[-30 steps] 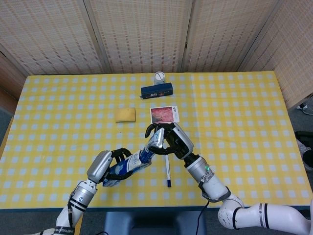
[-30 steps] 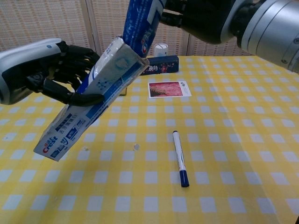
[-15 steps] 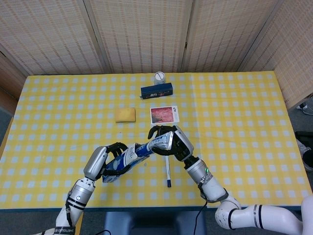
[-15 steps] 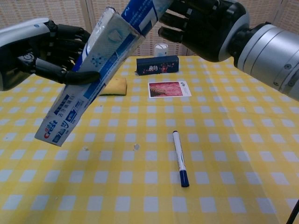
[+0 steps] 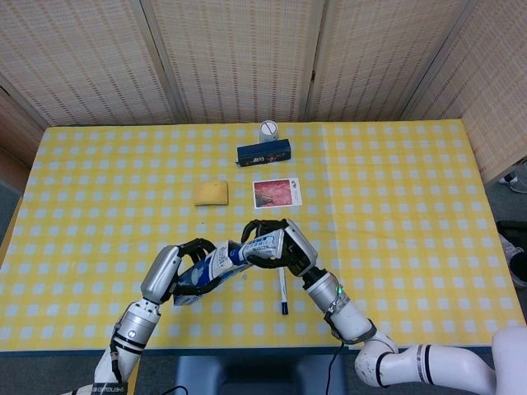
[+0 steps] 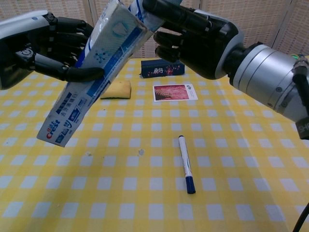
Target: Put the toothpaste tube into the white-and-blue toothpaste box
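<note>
above the near half of the yellow checked table (image 5: 395, 206), both hands meet in mid-air with the work held clear of the cloth. the left hand (image 6: 46, 46) wraps its dark fingers around the upper part of the white-and-blue toothpaste box (image 6: 91, 72), thumb beneath and the rest curled over the top, so the box hangs tilted: its closed, printed end points down toward the robot's left and its open mouth faces up toward the other hand. that slant looks chosen, i judge, so the mouth lines up with the tube coming in.

the right hand (image 6: 195, 36) grips the toothpaste tube (image 5: 262, 245) with its fingers closed round it; in the head view the tube runs on straight from the box as one line, its leading end at or just inside the mouth. in the chest view only a short blue-and-white stretch of tube shows at the top edge, so how deep it has gone cannot be told. holding the tube near its rear end leaves the front free to slide in, and the hand's bulk sits behind it ready to push.

on the table lie things that play no part: a pen (image 6: 185, 164) below the hands, a picture card (image 6: 175, 92), a yellow sponge (image 5: 212, 193), a dark blue box (image 5: 263, 153) and a small white cup (image 5: 268, 130) at the far side.

the insertion seems under way but unfinished; the next need is a steady push along the box's axis.
</note>
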Robot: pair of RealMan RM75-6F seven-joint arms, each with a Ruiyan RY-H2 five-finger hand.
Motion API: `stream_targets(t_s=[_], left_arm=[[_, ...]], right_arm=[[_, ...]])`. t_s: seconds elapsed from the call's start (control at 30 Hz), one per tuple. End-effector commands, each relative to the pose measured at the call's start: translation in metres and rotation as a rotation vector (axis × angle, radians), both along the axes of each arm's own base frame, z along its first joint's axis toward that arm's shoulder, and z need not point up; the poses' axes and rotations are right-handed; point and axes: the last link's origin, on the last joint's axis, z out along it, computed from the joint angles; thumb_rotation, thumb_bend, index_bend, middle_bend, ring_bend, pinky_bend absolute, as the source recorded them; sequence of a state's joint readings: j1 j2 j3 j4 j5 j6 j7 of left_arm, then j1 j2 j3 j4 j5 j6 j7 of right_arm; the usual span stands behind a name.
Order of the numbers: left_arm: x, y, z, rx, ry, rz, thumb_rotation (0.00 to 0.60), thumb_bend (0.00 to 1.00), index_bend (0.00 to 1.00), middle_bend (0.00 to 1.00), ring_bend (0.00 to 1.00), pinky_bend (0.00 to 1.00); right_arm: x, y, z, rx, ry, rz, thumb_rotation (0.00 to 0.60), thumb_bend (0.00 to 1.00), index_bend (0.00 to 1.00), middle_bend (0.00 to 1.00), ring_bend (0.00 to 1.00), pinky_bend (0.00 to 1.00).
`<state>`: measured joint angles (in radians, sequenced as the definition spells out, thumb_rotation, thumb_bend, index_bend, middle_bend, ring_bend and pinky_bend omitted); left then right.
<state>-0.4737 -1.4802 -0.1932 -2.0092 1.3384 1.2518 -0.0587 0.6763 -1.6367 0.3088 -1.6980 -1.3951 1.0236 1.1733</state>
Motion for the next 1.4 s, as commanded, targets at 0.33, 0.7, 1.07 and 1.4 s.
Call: stream_targets(t_s=[0.33,0.7,1.07,1.4], left_arm=[[0.003,-0.002,0.002,0.005,-0.007,-0.007,0.600,0.36,0.59,0.65,0.53,0.57],[0.002,-0.001,0.004,0.009,-0.014,-0.001,0.600,0.36,0.59,0.65,0.53,0.57],[0.001,0.000,0.007,0.019,-0.029,-0.004,0.600,0.35,0.59,0.65,0.53,0.57],[0.000,0.002,0.015,0.056,-0.073,-0.011,0.600,0.36,0.59,0.65,0.53,0.57]], right_arm=[[0.004,0.004,-0.002,-0.031,0.039,0.031,0.600,0.43,0.63,0.46,0.70,0.75],[0.002,0.009,0.004,-0.021,-0.044,0.083,0.600,0.43,0.00,0.01,0.26,0.34],[-0.001,0.009,0.009,-0.025,-0.048,0.105,0.600,0.34,0.00,0.00,0.20,0.26],[-0.013,0.010,0.024,-0.053,-0.045,0.109,0.600,0.34,0.00,0.00,0.20,0.25]])
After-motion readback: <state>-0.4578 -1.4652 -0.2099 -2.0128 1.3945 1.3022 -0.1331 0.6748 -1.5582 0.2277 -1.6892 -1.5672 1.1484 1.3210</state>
